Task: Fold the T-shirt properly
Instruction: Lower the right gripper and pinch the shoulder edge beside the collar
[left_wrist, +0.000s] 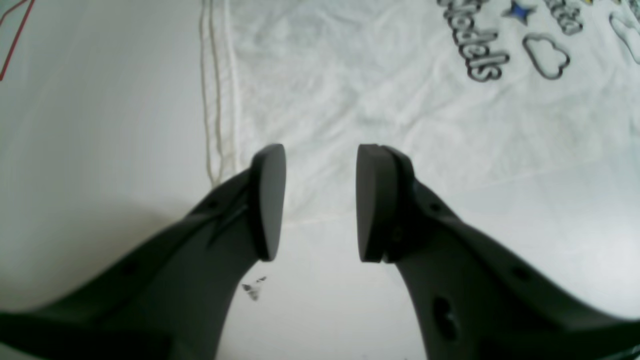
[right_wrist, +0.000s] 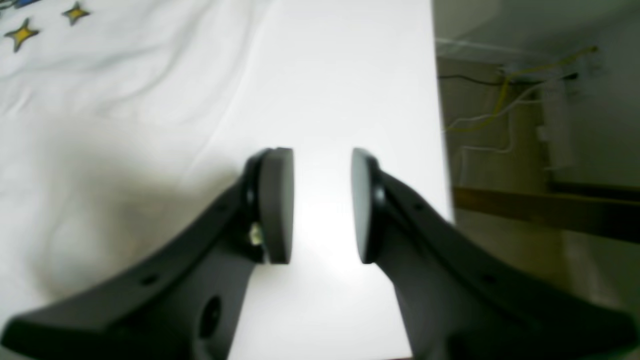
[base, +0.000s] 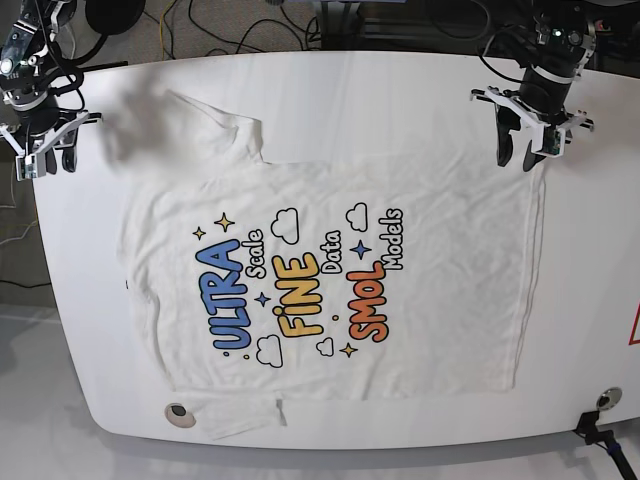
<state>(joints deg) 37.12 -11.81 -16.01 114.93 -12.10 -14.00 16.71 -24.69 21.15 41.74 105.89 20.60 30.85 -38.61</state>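
So the T-shirt (base: 330, 270) is spread print-up across the bench (base: 600, 260). My left fingers (left_wrist: 320, 202) and right fingers (right_wrist: 320, 205) are both apart, holding nothing. My worry: grabbing one layer at the corner would skew the fold.

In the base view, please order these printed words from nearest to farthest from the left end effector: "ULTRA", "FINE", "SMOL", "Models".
From the left end effector, at the table's top right:
1. "Models", the right end of the print.
2. "SMOL", lower right.
3. "FINE", middle.
4. "ULTRA", left end.
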